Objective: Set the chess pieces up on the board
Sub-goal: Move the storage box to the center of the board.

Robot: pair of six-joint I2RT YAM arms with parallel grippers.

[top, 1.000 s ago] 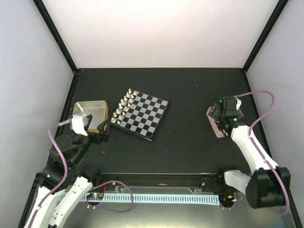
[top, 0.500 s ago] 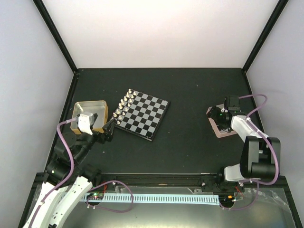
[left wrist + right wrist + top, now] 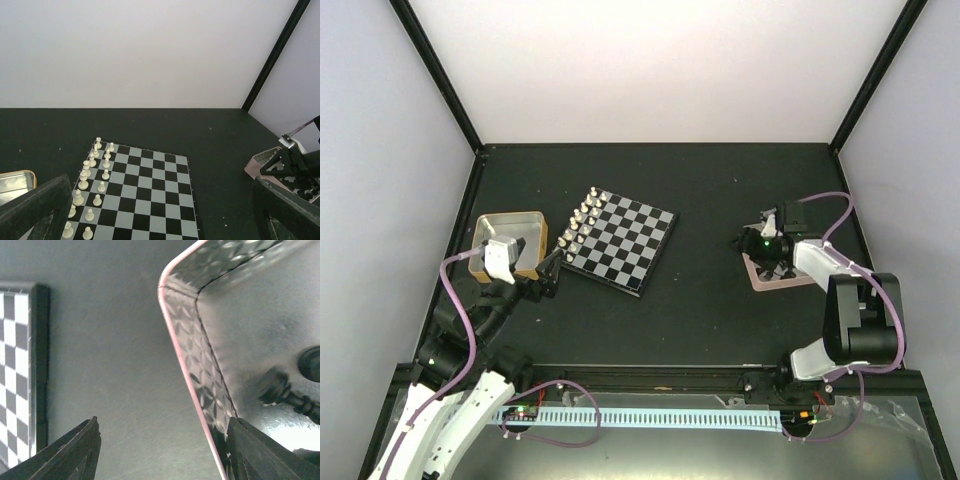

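Observation:
The board (image 3: 617,239) lies left of centre, with silver pieces (image 3: 580,222) standing in its two left columns; both also show in the left wrist view, the board (image 3: 145,190) and the silver pieces (image 3: 93,182). Black chess pieces (image 3: 287,392) lie inside the pinkish-rimmed tin (image 3: 176,337), which sits at the right (image 3: 761,273). My right gripper (image 3: 761,246) is open and astride the tin's left wall (image 3: 165,460), one finger inside and one outside. My left gripper (image 3: 550,272) is open and empty at the board's near left corner (image 3: 160,220).
A gold-rimmed tin (image 3: 510,235) stands left of the board, next to my left gripper. The board's dark rim (image 3: 41,365) shows at the left of the right wrist view. Black frame posts stand at the table's back corners.
My right gripper has swung left and down onto the pinkish-rimmed tin, and the tin has shifted a little left. My left gripper edged toward the board earlier and has held still since.

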